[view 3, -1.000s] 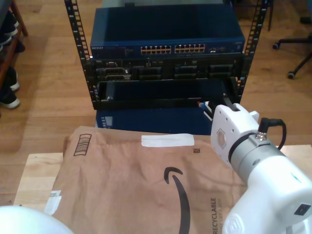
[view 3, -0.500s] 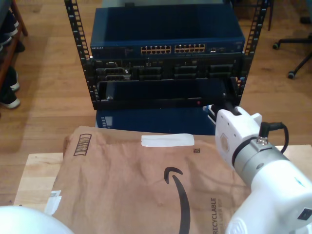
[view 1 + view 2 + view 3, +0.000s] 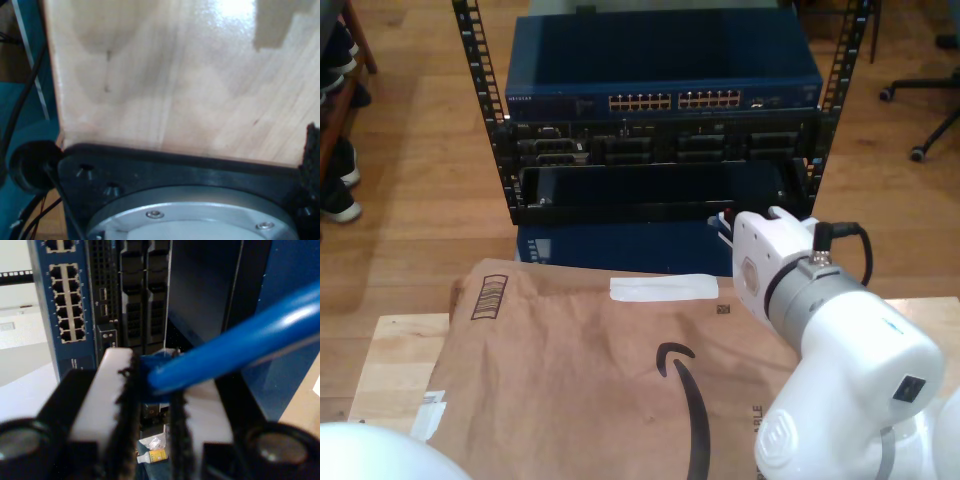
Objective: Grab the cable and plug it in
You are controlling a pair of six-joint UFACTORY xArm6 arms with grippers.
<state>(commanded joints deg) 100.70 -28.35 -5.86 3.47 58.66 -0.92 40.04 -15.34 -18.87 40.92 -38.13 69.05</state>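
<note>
- Your cable (image 3: pixel 235 347) sits pinched between the pads (image 3: pixel 127 400) of my second hand (image 3: pixel 152 390), running blurred and bright blue toward the lens; its plug end is hard to make out behind the pads
- My second hand is closed on the cable, held in front of the rack (image 3: pixel 660 150), near the blue switch (image 3: pixel 67 315) with its rows of ports
- In the exterior view, the arm's white wrist (image 3: pixel 765 265) hides that hand, halfway down the view's right, over the brown paper bag (image 3: pixel 580 370) on the worktop (image 3: pixel 390 370)
- My first hand: you cannot tell how its jaws stand; its camera looks at pale wood (image 3: pixel 175 75) and a black base plate (image 3: pixel 165 170)
</note>
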